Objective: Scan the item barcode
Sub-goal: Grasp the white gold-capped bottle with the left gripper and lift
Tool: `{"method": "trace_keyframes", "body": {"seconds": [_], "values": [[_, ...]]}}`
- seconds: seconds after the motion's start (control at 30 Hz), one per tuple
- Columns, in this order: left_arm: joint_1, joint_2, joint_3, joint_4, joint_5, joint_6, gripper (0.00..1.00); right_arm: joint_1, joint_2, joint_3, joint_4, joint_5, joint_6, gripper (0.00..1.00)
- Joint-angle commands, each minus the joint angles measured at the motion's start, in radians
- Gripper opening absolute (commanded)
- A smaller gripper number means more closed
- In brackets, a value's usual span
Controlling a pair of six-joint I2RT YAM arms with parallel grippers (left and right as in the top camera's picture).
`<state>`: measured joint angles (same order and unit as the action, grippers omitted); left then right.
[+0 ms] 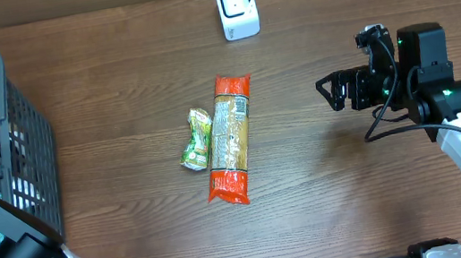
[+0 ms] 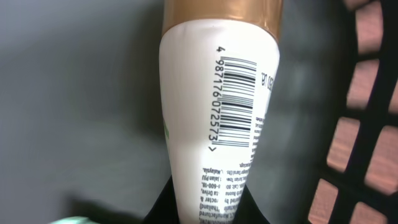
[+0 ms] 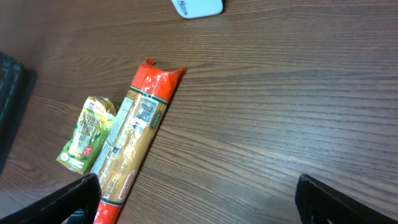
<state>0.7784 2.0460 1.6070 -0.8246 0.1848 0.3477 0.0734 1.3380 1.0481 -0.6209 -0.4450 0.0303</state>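
1. Two arms are seen at a wooden tabletop (image 1: 330, 196): one at the left, bent over a dark mesh basket (image 1: 30, 148), and one at the right.
2. The left fingers (image 2: 160, 211) are closed on a white tube (image 2: 199, 112), which is pinched from both sides at the end nearest the left wrist camera.
3. A bronze-coloured cap (image 2: 221, 15) is seen at the tube's other end, and its barcode (image 2: 236, 102), printed lengthwise, is turned toward the left wrist camera.
4. The tube is held inside the basket, whose mesh wall is seen just to its right in the left wrist view. In the overhead view the tube is hidden.
5. The right fingers (image 3: 323, 198) are spread wide with nothing between them. They are held over the right part of the tabletop, pointing left.
6. A white scanner (image 1: 237, 8) stands at the far side of the tabletop, near the middle and well apart from the basket.
7. An orange pasta packet (image 1: 229, 138) lies in the middle of the tabletop, set lengthwise from far to near. A crumpled green pouch (image 1: 198, 140) lies just beside it on the left.
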Motion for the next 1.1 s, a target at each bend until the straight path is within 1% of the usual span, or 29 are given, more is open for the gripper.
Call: {"method": "trace_keyframes", "body": {"seconds": [0.0,0.13,0.23,0.3,0.4,0.6,0.7,0.8,1.07], "values": [[-0.002,-0.151,0.179,-0.029,-0.092,-0.136,0.04,0.005,0.0,0.025,0.006,-0.006,-0.001,1.0],[-0.01,-0.257,0.266,-0.088,-0.086,-0.213,0.04,0.005,0.0,0.025,0.006,-0.006,-0.002,1.0],[-0.025,-0.359,0.275,-0.102,-0.079,-0.296,0.04,0.005,0.0,0.025,0.006,-0.006,-0.002,1.0],[-0.04,-0.415,0.275,-0.114,-0.08,-0.327,0.04,0.005,0.0,0.025,0.006,-0.006,-0.002,1.0],[-0.079,-0.502,0.275,-0.134,-0.082,-0.334,0.04,0.005,0.0,0.025,0.006,-0.006,-0.001,1.0],[-0.198,-0.637,0.275,-0.114,-0.196,-0.335,0.04,0.005,0.0,0.025,0.003,-0.006,-0.001,1.0],[-0.268,-0.668,0.275,-0.129,-0.192,-0.35,0.04,0.005,0.0,0.025,0.004,-0.006,-0.001,1.0],[-0.361,-0.674,0.274,-0.185,-0.187,-0.384,0.04,0.005,0.0,0.025,0.006,-0.006,-0.001,1.0],[-0.615,-0.605,0.24,-0.314,-0.193,-0.504,0.04,0.005,0.0,0.025,0.005,-0.006,-0.001,1.0]]}}
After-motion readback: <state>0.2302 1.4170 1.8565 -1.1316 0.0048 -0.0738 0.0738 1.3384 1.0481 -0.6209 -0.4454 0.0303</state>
